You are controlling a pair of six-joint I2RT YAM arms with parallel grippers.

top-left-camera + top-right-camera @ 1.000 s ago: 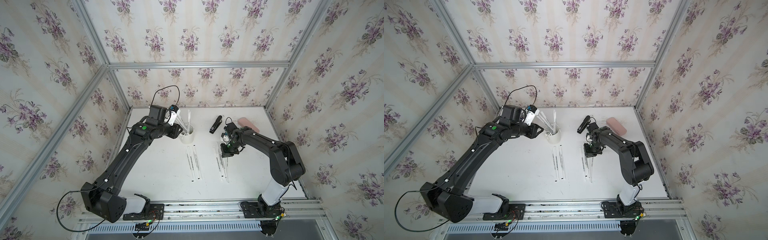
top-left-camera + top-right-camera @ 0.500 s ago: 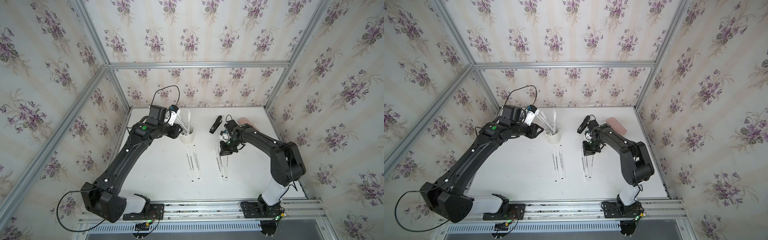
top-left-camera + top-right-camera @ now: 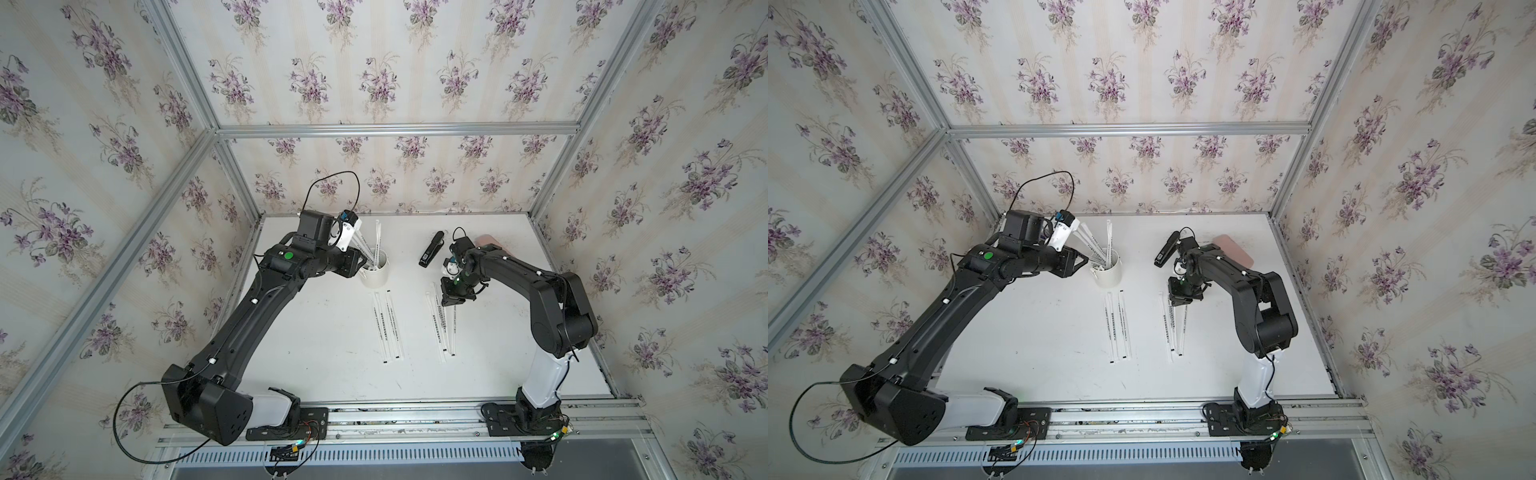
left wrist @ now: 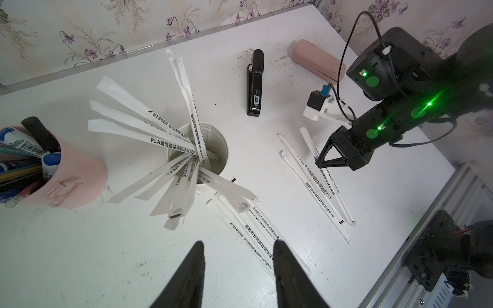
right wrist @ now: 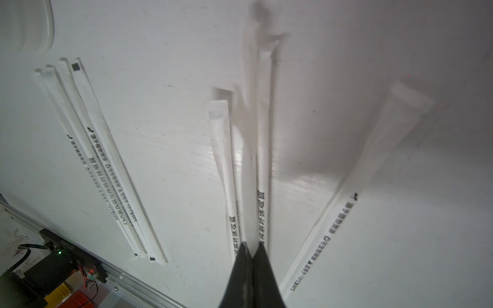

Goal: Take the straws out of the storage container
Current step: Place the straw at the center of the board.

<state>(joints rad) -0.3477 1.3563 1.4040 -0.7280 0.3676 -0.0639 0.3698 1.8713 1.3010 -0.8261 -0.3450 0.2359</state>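
Set against the picture from a second earlier, almost nothing has shifted. The right gripper sits a touch off its former spot, to the right of the small white cylindrical plastic storage container, and the left arm has not moved. The right gripper's black fingers are pinched together on the end of one straw, whose length runs along the table. The left gripper hovers just beside the container on its left, fingers spread with nothing between them.

The long thin paper-wrapped straws are white, with small black print and a black end mark. One set of straws lies flat and side by side, just nearer the arm bases than the container. A second set lies to the right of those, under the right gripper. The rest stand fanned in the container, leaning over its rim.

The flat white table is lightly scuffed. A pink cup of pens stands near the container. A black stapler and a pink oblong case lie to the container's right, farther back. Purple-flowered wallpaper in an aluminium frame closes the cell.
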